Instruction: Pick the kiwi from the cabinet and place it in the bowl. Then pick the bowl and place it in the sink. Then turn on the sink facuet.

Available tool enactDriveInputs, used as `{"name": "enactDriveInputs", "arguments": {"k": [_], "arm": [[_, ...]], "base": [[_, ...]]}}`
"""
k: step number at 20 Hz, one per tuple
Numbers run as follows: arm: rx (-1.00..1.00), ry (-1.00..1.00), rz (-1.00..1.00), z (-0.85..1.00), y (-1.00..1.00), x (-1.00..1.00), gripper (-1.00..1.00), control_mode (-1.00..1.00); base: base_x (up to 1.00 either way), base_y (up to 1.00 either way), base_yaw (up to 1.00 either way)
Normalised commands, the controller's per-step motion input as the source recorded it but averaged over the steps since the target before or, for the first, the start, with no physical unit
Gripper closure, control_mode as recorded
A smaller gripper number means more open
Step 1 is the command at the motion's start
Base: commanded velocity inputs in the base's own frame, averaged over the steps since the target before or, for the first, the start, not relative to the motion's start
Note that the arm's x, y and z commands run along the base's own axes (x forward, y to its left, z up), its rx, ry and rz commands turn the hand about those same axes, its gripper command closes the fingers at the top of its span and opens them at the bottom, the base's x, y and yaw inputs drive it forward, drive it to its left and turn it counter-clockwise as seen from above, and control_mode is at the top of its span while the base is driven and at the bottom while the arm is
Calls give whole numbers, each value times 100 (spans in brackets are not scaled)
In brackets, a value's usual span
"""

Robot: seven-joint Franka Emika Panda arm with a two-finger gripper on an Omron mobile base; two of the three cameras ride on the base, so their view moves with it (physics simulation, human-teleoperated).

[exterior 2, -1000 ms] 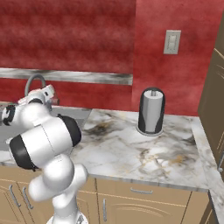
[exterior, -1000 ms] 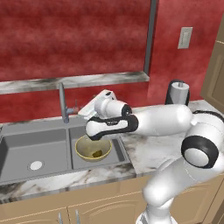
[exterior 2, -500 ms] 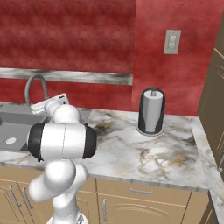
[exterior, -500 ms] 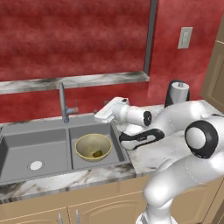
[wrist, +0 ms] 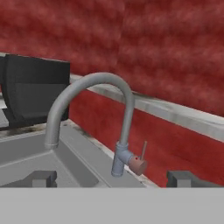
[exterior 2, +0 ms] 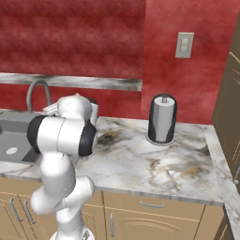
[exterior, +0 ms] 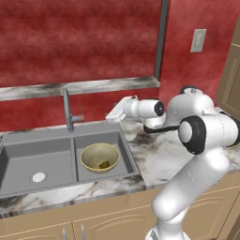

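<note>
The dull yellow bowl [exterior: 96, 153] rests in the right basin of the grey sink [exterior: 33, 154], and the small olive kiwi [exterior: 104, 165] lies inside it. The thin grey faucet [exterior: 68, 110] rises behind the basins. My gripper [exterior: 113, 115] hovers above the counter behind the sink's right rear corner, to the right of the faucet and apart from it. In the hand view my gripper [wrist: 113, 179] is open and empty, its fingertips [wrist: 42, 178] spread wide. The faucet [wrist: 119, 127] and its short lever [wrist: 143, 151] stand straight ahead between them.
A paper towel roll [exterior 2: 161, 119] on a dark stand sits on the marbled counter [exterior 2: 154, 164] to the right. A stone ledge [exterior: 79, 86] runs along the red wall. A brown cabinet door [exterior: 233, 75] stands at the far right. A dark box [wrist: 35, 94] lies beyond the faucet.
The hand drew away from beside the faucet lever and swung right and back to the counter behind the sink. The bowl with the kiwi stays in the right basin. The jaws stayed open.
</note>
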Motion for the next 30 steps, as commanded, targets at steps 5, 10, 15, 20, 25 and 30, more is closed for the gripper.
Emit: {"name": "enactDriveInputs", "arguments": {"k": [5,10,15,20,25,30], "arm": [[0,-6,4,-40,49,5,-100,-100],[8,-7,0,-55,34,0,-100,-100],[20,-4,0,-78,0,3,-100,-100],[24,0,0,-97,-5,7,-100,-100],[17,0,0,-80,0,15,-100,-100],[11,-1,0,-54,0,38,-100,-100]], "base": [[0,0,0],[0,0,0],[0,0,0],[0,0,0],[0,0,0],[0,0,0]]}}
